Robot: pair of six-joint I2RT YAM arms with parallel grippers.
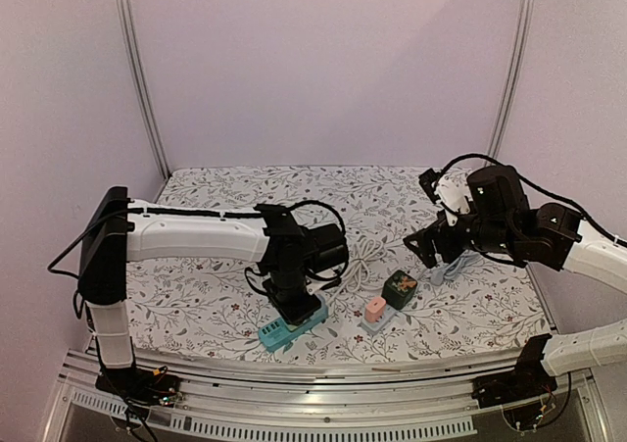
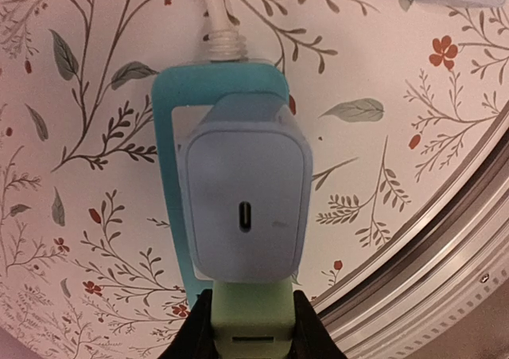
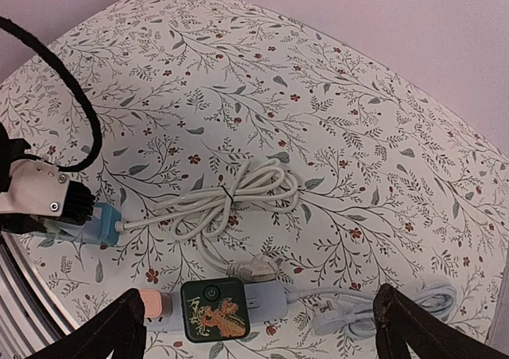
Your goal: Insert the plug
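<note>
Right now my left jaws are pinched tight on a pale green block [image 2: 253, 321] near the middle of the teal power strip [image 2: 169, 216], which lies near the front edge of the counter [image 1: 196, 295]. The grey-white charger plug [image 2: 245, 208] sits in that strip, just beside the block. My right jaws hang spread wide with nothing between them, above the coiled white cable [image 3: 238, 196] and a second strip [image 3: 266, 299].
</note>
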